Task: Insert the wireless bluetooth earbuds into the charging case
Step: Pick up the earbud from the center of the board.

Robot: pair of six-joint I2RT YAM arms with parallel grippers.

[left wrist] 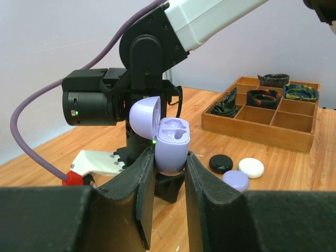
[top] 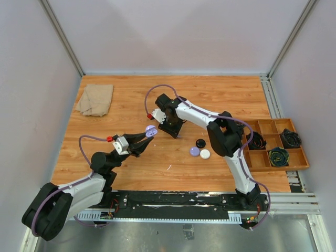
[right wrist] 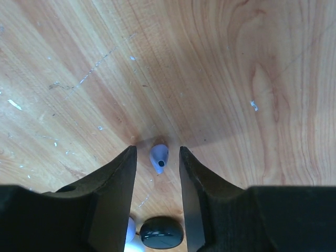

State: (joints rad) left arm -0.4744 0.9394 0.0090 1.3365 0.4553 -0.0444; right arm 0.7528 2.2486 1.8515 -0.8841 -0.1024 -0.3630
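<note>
My left gripper [top: 147, 134] is shut on an open pale purple charging case [top: 151, 130] and holds it above the table. In the left wrist view the case [left wrist: 173, 143] sits upright between the fingertips, lid [left wrist: 144, 115] flipped back, both wells showing. My right gripper [top: 175, 133] points down at the table just right of the case. In the right wrist view it [right wrist: 157, 153] is open, its fingers on either side of a pale purple earbud [right wrist: 159, 157] lying on the wood, with a gap on both sides.
Three small round closed cases lie right of the right gripper: black [top: 200, 143], purple [top: 195, 151], white [top: 205, 154]. A wooden compartment tray [top: 278, 167] with rolled-up cloth bands stands at the right edge. A beige cloth [top: 95, 99] lies at the back left.
</note>
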